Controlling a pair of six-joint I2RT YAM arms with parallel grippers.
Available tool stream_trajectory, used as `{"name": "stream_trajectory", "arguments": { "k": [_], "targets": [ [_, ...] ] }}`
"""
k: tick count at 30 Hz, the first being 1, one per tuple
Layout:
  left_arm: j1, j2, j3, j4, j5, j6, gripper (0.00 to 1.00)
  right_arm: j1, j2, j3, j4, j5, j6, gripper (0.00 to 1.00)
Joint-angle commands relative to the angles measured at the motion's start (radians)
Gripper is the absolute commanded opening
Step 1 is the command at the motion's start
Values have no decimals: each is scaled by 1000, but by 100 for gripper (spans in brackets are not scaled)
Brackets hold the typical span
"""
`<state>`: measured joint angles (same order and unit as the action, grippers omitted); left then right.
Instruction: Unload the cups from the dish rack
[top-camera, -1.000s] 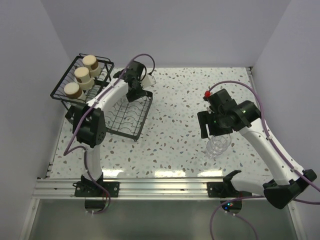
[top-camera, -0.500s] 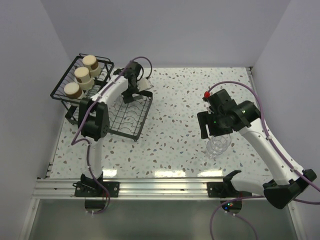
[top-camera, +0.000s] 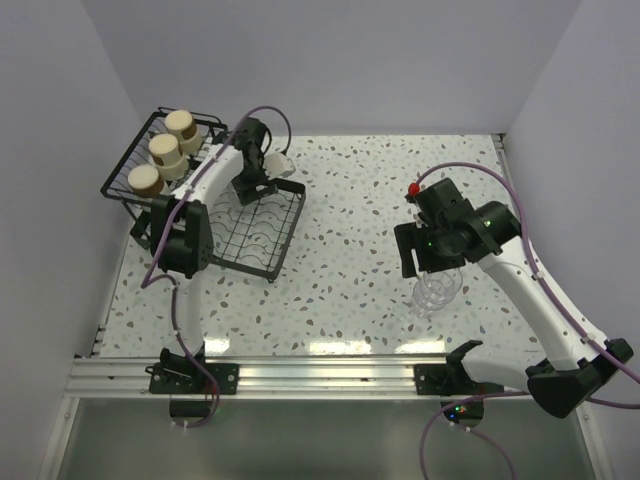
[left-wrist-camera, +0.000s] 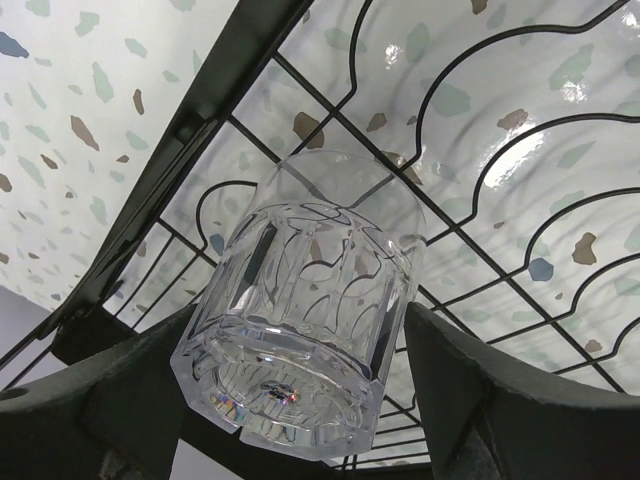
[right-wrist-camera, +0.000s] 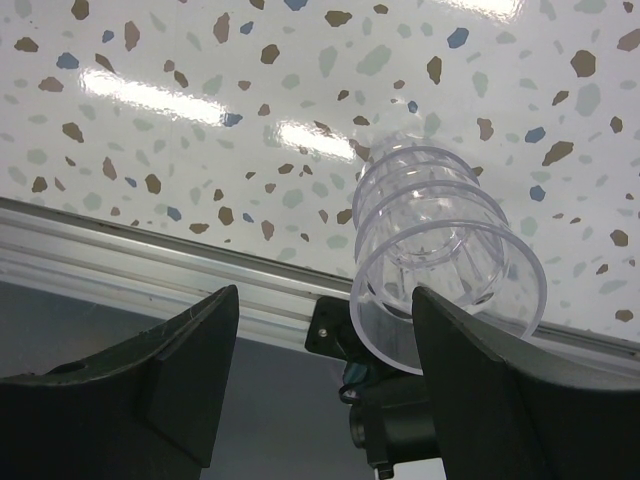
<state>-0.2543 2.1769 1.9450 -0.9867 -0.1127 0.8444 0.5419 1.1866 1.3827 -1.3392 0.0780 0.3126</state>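
A clear ribbed tumbler stands mouth-down on the flat gridded tray of the black dish rack, whose frame crosses the left wrist view. My left gripper straddles this cup, a finger on either side, still closing. Three cream cups sit in the raised basket at far left. A stack of nested clear tumblers stands upright on the table. My right gripper hangs open above it, holding nothing.
An aluminium rail runs along the table's near edge, close to the standing tumblers. Grey walls enclose the left, back and right. Speckled tabletop lies between the rack and the right arm.
My left gripper has shifted left over the rack tray and its jaws have begun to close around the tumbler. The right arm and its tumblers have not moved.
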Motion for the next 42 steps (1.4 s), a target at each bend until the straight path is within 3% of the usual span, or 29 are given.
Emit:
{"name": "stream_trajectory", "arguments": {
  "k": [1,4,17,20,23,28,29,32,33,38,42],
  "targets": [
    [3,-23,-6,-41,93,-34,26,-3,-13,12,-34,-27,-17,74],
    [1,-75,-9,-47,131,-56,0,-5,-13,24,-34,-35,-20,74],
    [-14,-325,9,-1,292,-226,0,-5,-80,144,38,-93,-32,77],
    [-23,-385,-47,54,305,-237,0,-5,-93,170,72,-93,-26,78],
    [-34,-381,-130,77,260,-206,0,-5,-93,179,78,-81,-17,77],
    [-34,-327,-129,55,283,-202,0,-5,-107,156,75,-99,-7,77],
    [-36,-322,-132,56,289,-202,3,-5,-110,151,77,-104,-6,77],
    [-45,-324,-156,33,337,-176,47,-5,-119,133,83,-121,-4,77],
    [-51,-330,-172,34,341,-170,54,-3,-120,128,86,-124,-4,77],
    [-121,-471,-390,167,325,-122,75,-5,-117,102,97,-136,-9,77],
    [-187,-575,-582,313,152,-62,80,-5,-113,87,110,-144,-9,77]
  ]
}}
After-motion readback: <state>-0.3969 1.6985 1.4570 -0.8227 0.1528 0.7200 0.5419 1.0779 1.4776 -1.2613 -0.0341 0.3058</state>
